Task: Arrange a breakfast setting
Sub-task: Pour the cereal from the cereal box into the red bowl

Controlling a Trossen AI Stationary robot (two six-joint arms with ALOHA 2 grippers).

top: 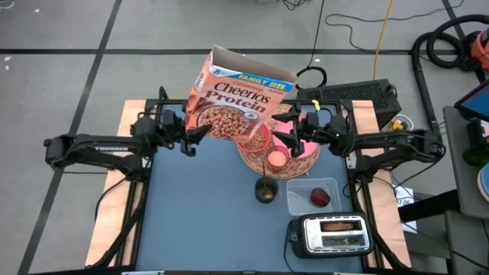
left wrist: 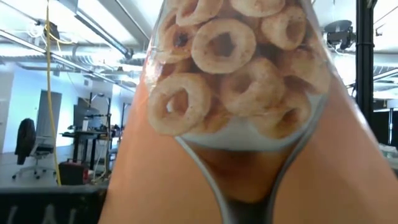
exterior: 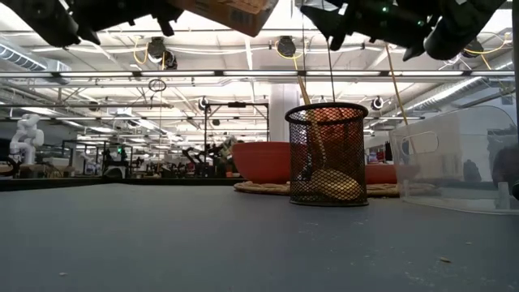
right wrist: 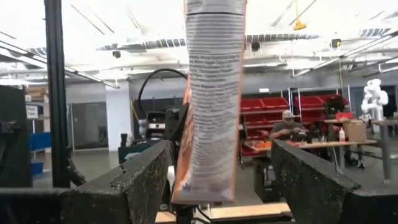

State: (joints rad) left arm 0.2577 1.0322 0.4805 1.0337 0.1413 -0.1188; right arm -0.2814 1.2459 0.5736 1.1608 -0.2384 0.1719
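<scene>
The orange-brown cereal box (top: 237, 95) hangs tilted high above the table, open top toward the far edge. My left gripper (top: 191, 139) is at its lower left corner. My right gripper (top: 284, 139) is open. Its fingers stand either side of the box's narrow side panel (right wrist: 214, 99) with a gap on both sides. Below the box, the pink bowl (top: 258, 139) and the small pink cup (top: 276, 159) sit on the wicker mat (top: 299, 162). The spoon stands in a black mesh holder (exterior: 327, 154). The dark red fruit (top: 319, 198) lies in the clear tub, and the bread (top: 340, 226) sticks into the toaster. My left gripper holds the cereal box at its lower left corner (top: 200, 130), coming from the table's left and slanting upward. The box's printed front (left wrist: 230, 74) fills the wrist view and hides the fingers, so the kind of hold does not show. The box is lifted clear, tilted.
The silver toaster (top: 330, 235) stands at the near right. The clear tub (top: 313, 195) is just beyond it and the mesh holder (top: 265, 191) is beside the tub. The dark table top (top: 191, 221) is bare at the near left. A person sits at a bench in the room behind.
</scene>
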